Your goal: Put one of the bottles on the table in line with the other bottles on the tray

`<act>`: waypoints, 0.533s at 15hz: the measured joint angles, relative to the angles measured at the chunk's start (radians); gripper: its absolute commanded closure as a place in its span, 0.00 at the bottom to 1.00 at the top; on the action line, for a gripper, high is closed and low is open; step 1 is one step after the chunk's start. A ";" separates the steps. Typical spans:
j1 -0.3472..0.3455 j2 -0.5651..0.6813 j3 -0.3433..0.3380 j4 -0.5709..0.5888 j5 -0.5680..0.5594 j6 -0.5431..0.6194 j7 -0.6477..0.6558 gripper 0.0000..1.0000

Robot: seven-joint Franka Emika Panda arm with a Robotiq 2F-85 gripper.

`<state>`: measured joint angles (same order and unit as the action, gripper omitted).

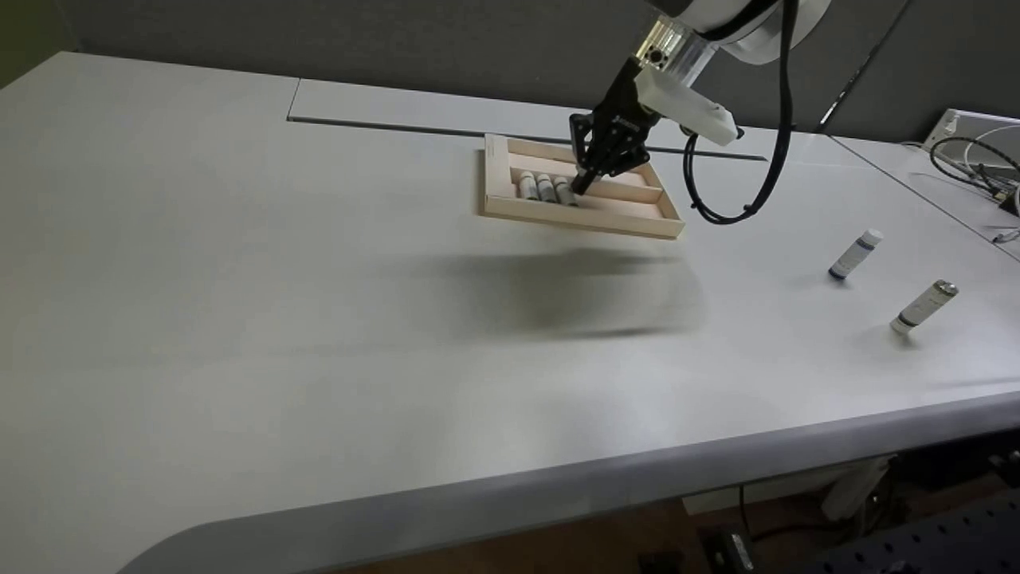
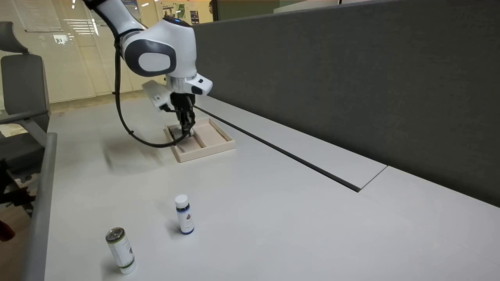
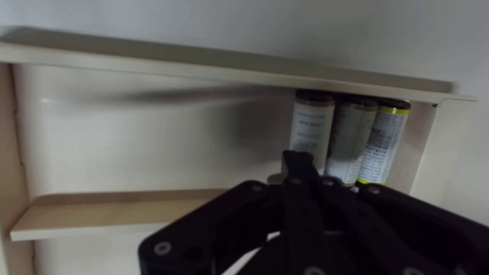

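The pale wooden tray has two long compartments. Several bottles lie side by side at one end of one compartment: a left bottle, a middle bottle and a yellow-banded bottle in the wrist view. My gripper points down into that compartment. Its fingers are together, with a fingertip over or against the left bottle and hiding its lower end. On the table stand a blue-banded bottle, cap up, and a green-banded bottle, cap down.
A divider separates the tray's compartments. A grey partition runs along the table's back. A black cable hangs in a loop from the arm. The table's front edge is grey. Cables and a box are at the far side.
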<state>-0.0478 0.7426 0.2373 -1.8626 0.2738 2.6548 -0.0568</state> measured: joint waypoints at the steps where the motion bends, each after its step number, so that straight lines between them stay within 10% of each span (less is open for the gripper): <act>1: 0.001 0.001 -0.007 0.000 -0.001 -0.001 0.000 1.00; 8: 0.028 0.042 -0.037 0.032 -0.009 -0.002 0.000 1.00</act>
<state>-0.0195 0.7845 0.2004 -1.8310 0.2651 2.6532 -0.0568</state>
